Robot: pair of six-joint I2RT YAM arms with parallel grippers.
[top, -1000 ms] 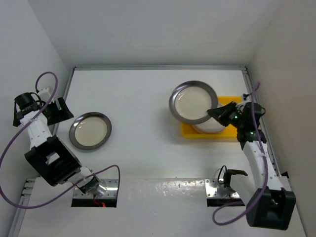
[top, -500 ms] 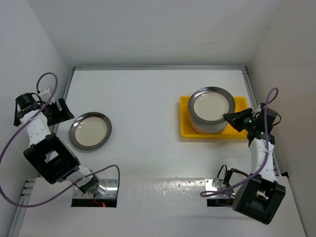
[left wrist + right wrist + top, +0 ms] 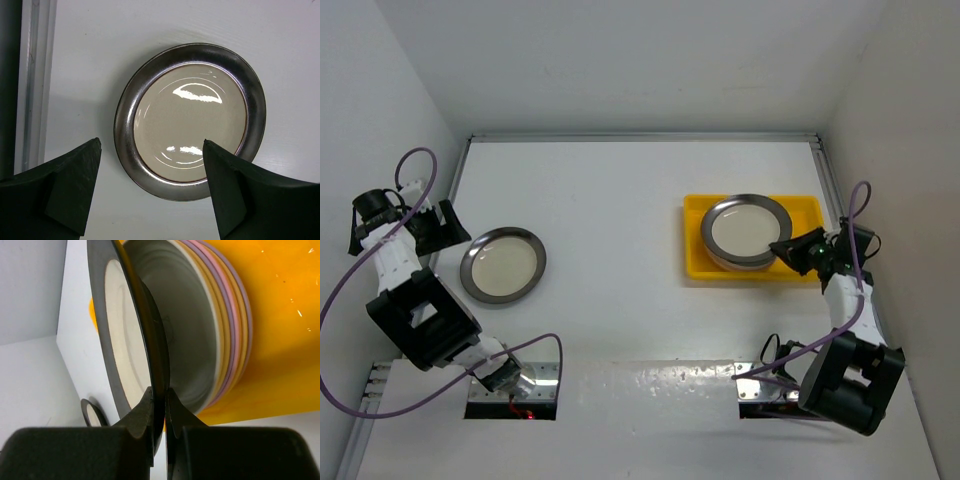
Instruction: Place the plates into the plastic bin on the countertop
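From above, a shallow rectangular yellow plastic bin (image 3: 698, 262) sits on the white matte bench (image 3: 610, 200), its long axis running 9 to 3 o'clock and its 3 o'clock end near the side wall. A round steel-rimmed plate with a cream centre (image 3: 745, 230) lies in the bin. The right claw (image 3: 786, 248) pinches its rim at 4 o'clock. A second steel-rimmed plate (image 3: 502, 263) lies flat, well apart at 9 o'clock, with the left claw (image 3: 440, 222) just beside it.

Left wrist: the claw is spread wide above that plate, face up, near the bench's edge strip.

Right wrist: the fingers are clamped narrow on the rim, and the plate tilts against a stack of lilac, pink and orange plates (image 3: 235, 325).
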